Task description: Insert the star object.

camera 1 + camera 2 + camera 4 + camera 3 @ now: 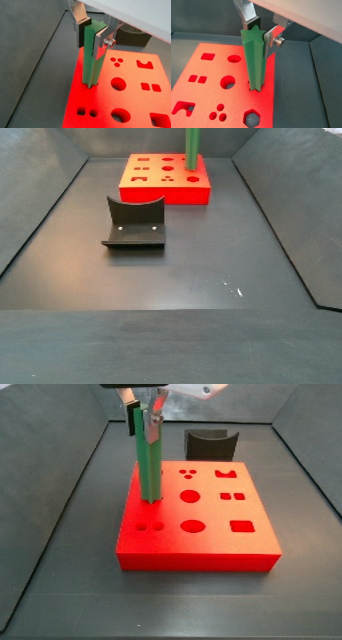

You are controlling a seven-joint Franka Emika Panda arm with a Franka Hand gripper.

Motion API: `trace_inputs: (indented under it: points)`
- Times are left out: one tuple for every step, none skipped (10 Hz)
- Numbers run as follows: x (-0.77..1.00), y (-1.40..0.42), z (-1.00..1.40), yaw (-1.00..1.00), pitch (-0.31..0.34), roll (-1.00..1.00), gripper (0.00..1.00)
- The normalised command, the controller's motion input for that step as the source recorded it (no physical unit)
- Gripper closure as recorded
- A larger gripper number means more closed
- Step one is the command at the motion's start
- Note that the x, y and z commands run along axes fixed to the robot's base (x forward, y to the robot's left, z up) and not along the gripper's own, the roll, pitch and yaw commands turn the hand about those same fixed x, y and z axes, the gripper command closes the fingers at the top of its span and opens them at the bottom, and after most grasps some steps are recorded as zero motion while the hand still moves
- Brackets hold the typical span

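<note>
The star object (91, 60) is a long green peg with a star-shaped top, also seen in a wrist view (256, 65). It stands upright with its lower end at a hole in the red block (133, 100) near one edge, as both side views show (144, 464) (193, 153). My gripper (92, 39) is shut on the peg's top end, one finger on each side (260, 36). In a side view the gripper (146, 419) is above the block (201, 544). The hole under the peg is hidden.
The red block (160, 190) has several other shaped holes: round, square, and small dots. A dark grey curved holder (211, 442) stands behind the block and shows nearer the camera in a side view (135, 223). Dark bin walls surround the floor.
</note>
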Motion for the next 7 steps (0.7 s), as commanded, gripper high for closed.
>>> trace_inputs:
  points:
    - [0.09,0.0,-0.51,-0.07,0.119,0.06,1.0]
    - [0.04,-0.03,-0.59,-0.09,0.1,0.09,1.0]
    - [0.09,-0.07,-0.6,-0.11,0.16,0.12,1.0]
    - [0.09,-0.08,-0.58,-0.1,0.151,0.11,1.0]
    - [0.13,-0.1,-0.61,-0.1,0.163,0.12,1.0]
    - [0.27,-0.13,-0.79,-0.14,0.196,0.01,1.0]
    - [0.33,-0.14,-0.95,-0.21,0.119,0.0,1.0]
